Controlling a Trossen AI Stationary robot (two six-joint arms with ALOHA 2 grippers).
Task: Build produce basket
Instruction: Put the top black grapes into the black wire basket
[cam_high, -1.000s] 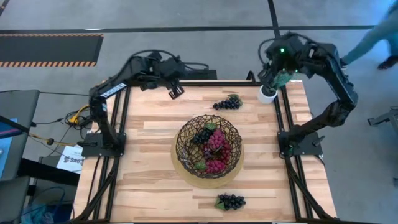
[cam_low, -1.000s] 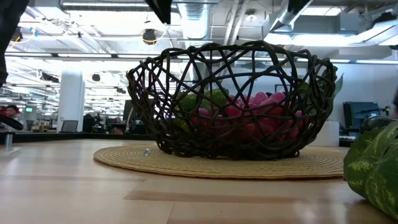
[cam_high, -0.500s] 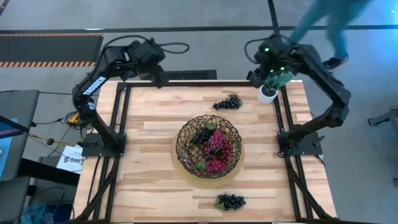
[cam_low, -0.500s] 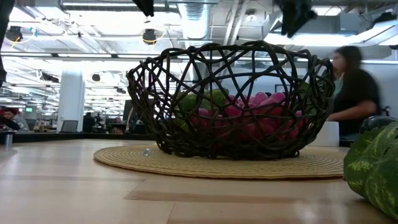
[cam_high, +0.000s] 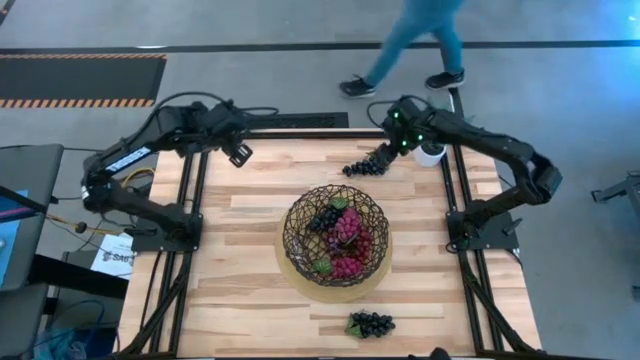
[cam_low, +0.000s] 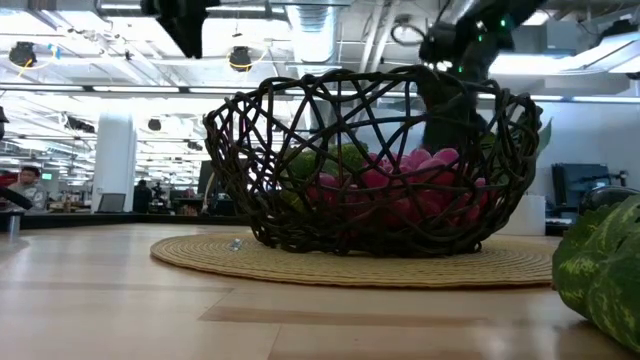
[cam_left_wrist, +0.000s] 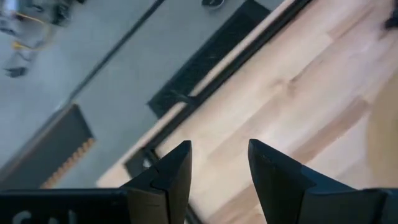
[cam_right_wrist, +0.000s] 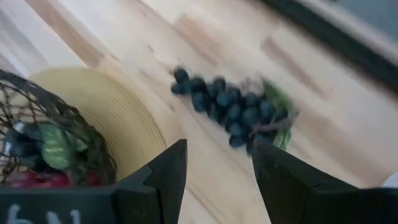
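Two grape bunches lie loose on the desk (cam_high: 250, 215) while the rest sit in the basket (cam_high: 335, 236), which stands on its tan round mat at the middle of the desk and serves as the landmark here. Well to the left of the basket and toward the far edge, the left claw (cam_high: 240, 154) hangs empty over bare wood, its fingers a modest gap apart with nothing between them, as its wrist view shows; this arm looks to be waiting. Inside the basket are red bunches (cam_high: 347, 232), a dark bunch (cam_high: 324, 217) and green leaves. Near the front edge, just right of the basket's centre line, lies one dark bunch (cam_high: 370, 323). Beyond the basket toward the far edge lies the other dark bunch (cam_high: 366, 165), and the right claw (cam_high: 381, 158) is poised right at it, fingers spread with the grapes (cam_right_wrist: 236, 109) showing between them, not closed on anything. Farther right, by the far corner, stands a small white pot (cam_high: 431, 154), and a person (cam_high: 415, 40) walks past on the floor beyond. The step in hand appears to be picking up this far bunch; the next move likely calls for lowering over the cluster, closing gently, then carrying it back over the basket rim.
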